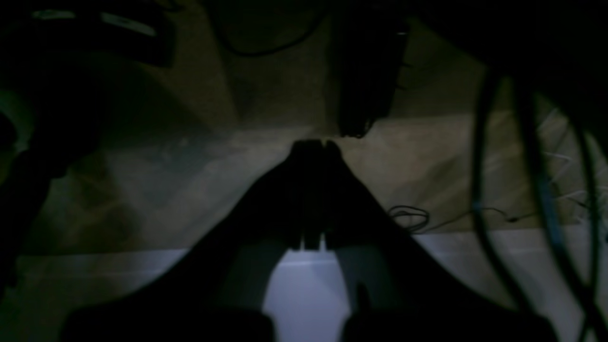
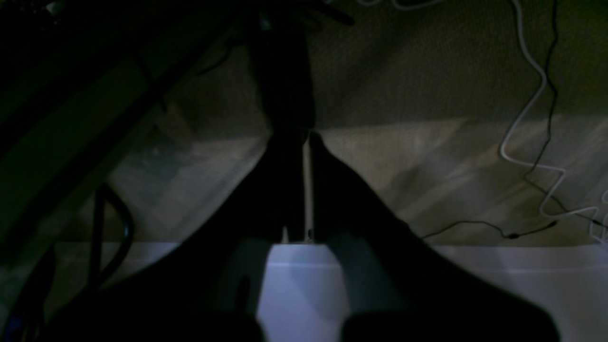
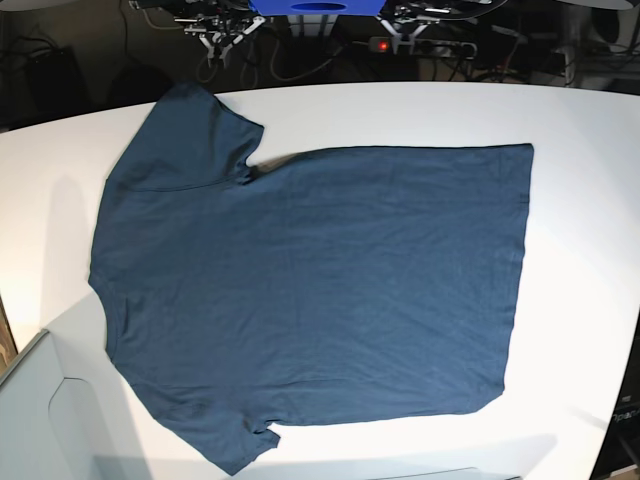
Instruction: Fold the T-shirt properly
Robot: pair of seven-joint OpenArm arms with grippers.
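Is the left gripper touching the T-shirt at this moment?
Apart. The base view shows the T-shirt flat on the white table, no gripper on it. The left wrist view shows the left gripper over floor.

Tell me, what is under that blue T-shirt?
The T-shirt lies spread flat on a white table, which shows around most of it. Whatever sits beneath the cloth itself is covered; no bump suggests anything there.

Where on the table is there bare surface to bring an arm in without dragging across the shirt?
The T-shirt covers most of the table. Bare white strips lie beyond the hem on the base view's right, along the far edge to the right of the upper sleeve, and at the left edge. The near edge offers only a thin margin.
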